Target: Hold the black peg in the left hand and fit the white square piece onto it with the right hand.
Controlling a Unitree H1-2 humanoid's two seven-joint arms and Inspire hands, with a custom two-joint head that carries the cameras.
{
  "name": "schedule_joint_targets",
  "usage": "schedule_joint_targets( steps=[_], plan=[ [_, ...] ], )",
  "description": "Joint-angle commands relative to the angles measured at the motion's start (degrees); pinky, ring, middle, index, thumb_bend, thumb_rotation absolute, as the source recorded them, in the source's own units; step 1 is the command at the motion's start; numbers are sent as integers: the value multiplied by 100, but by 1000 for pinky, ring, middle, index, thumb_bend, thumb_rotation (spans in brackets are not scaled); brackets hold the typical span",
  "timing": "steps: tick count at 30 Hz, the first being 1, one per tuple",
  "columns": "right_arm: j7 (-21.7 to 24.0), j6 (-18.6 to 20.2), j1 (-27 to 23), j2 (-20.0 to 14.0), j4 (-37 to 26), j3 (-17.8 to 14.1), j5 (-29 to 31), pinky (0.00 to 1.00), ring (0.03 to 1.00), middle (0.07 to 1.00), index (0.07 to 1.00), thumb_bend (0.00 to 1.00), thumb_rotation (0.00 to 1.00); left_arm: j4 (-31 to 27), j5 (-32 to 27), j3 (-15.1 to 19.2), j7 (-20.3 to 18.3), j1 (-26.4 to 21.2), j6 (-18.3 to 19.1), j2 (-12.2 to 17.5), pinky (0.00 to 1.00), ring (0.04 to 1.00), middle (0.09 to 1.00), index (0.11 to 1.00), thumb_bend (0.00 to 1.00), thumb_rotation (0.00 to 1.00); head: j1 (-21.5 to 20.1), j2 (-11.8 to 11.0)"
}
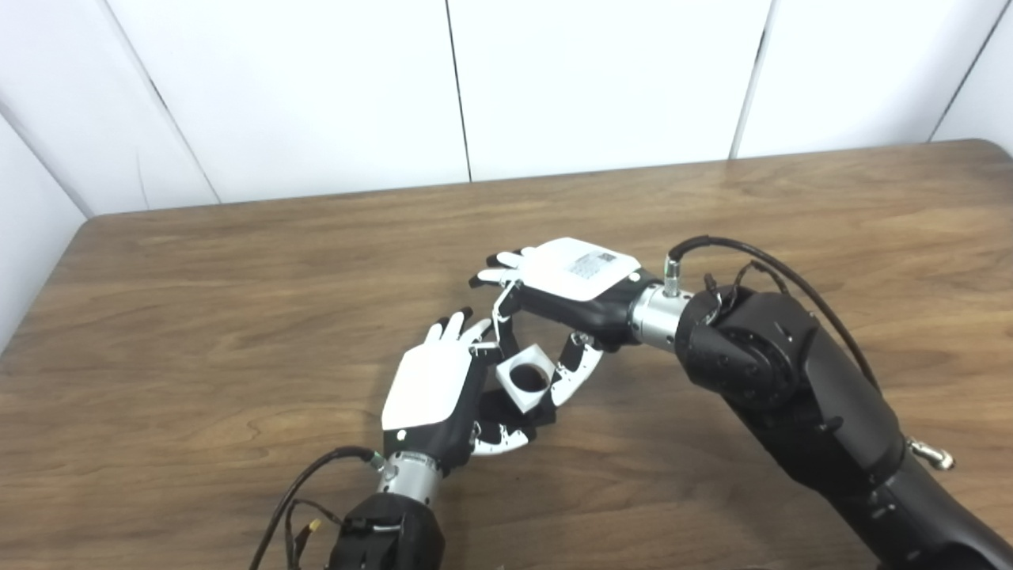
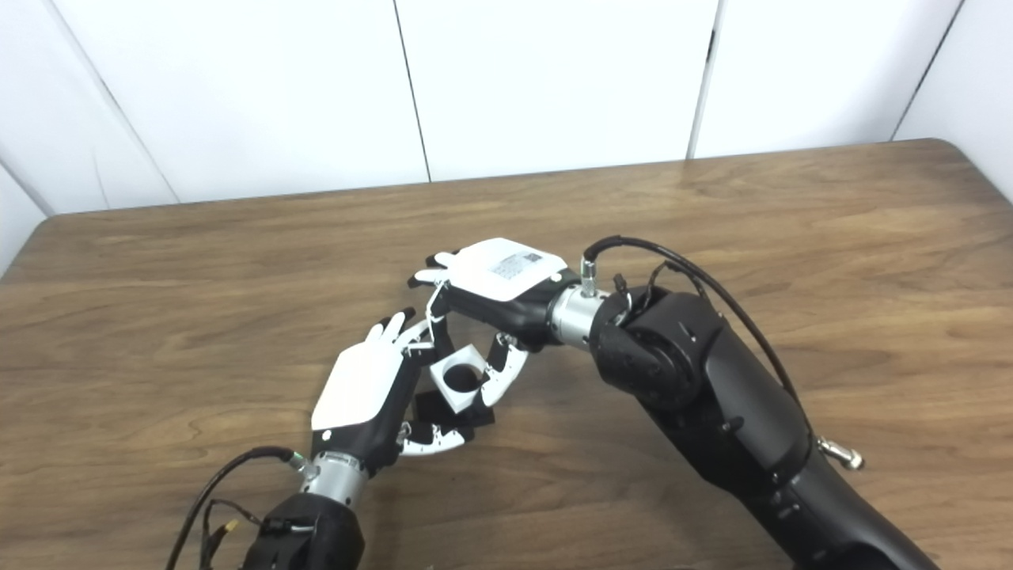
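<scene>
My left hand (image 1: 434, 393) is low at the table's centre, palm turned right, shut on the black peg (image 1: 500, 410); only its dark base shows between thumb and fingers. The white square piece (image 1: 526, 375), with a round hole in its top face, sits tilted right over the peg. My right hand (image 1: 568, 291) reaches in from the right and is shut on the piece, its fingers (image 1: 500, 317) on the piece's far side and its thumb (image 1: 576, 370) on the near right. The same group shows in the right eye view (image 2: 461, 378). Whether the peg is inside the hole is hidden.
The brown wooden table (image 1: 237, 301) carries only the two hands and the parts. My right forearm (image 1: 791, 388) crosses the lower right. Cables hang at my left wrist (image 1: 316, 491). A white panelled wall (image 1: 554, 79) stands behind the far edge.
</scene>
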Motion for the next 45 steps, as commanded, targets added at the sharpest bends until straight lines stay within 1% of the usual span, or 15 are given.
schedule_joint_targets(
  steps=[1, 9, 17, 24, 28, 29, 30, 31, 33, 35, 38, 45],
  plan=[
    [-173, -145, -170, 49, -41, -26, -56, 1000, 1000, 945, 489, 525, 146, 30, 65, -89, -40, -31, -38, -33, 1000, 1000, 913, 491, 517, 67, -4, 8],
    [-130, -177, -142, 26, -41, -49, -75, 1000, 1000, 944, 489, 525, 146, 46, 83, -101, -28, -43, -5, -68, 1000, 1000, 912, 491, 518, 68, 20, 36],
    [-195, -285, -91, 4, 5, -41, -69, 1000, 1000, 942, 489, 525, 146, 50, 74, -114, -14, -48, -15, -85, 1000, 1000, 912, 491, 517, 67, 55, 33],
    [-186, -292, -98, -35, 65, -47, -90, 1000, 1000, 941, 490, 525, 147, 28, 78, -110, -18, -51, 4, -101, 1000, 1000, 912, 491, 518, 67, 46, 34],
    [-101, -217, -85, -87, 91, -80, -73, 1000, 1000, 939, 491, 525, 150, 25, 83, -103, -8, -60, 3, -102, 1000, 1000, 910, 491, 519, 67, 53, 34],
    [-87, -200, -78, -98, 95, -86, -72, 1000, 1000, 938, 549, 693, 194, 24, 81, -100, -8, -60, 1, -101, 1000, 1000, 911, 491, 519, 67, 53, 34],
    [-80, -193, -73, -110, 100, -88, -72, 1000, 1000, 938, 592, 810, 237, 22, 76, -97, -10, -59, 1, -99, 1000, 1000, 912, 491, 519, 66, 53, 34],
    [-86, -203, -66, -131, 106, -92, -65, 1000, 1000, 938, 611, 857, 261, 19, 75, -95, -16, -59, 6, -104, 1000, 1000, 912, 491, 519, 66, 52, 41],
    [-81, -204, -57, -166, 109, -96, -56, 994, 1000, 939, 636, 918, 314, 16, 73, -94, -17, -54, 10, -110, 1000, 1000, 913, 491, 519, 65, 48, 46],
    [-53, -186, -59, -191, 110, -89, -57, 991, 1000, 943, 657, 942, 354, 19, 72, -92, -2, -50, 6, -113, 1000, 1000, 911, 491, 519, 66, 49, 41],
    [-46, -197, -56, -217, 115, -88, -57, 984, 1000, 943, 665, 953, 377, 21, 83, -98, -3, -48, 4, -112, 1000, 1000, 912, 491, 519, 66, 52, 47],
    [-21, -187, -68, -231, 99, -113, -50, 987, 1000, 944, 673, 970, 404, 20, 95, -94, -35, -67, 20, -110, 1000, 1000, 912, 491, 519, 66, 52, 47]
  ],
)
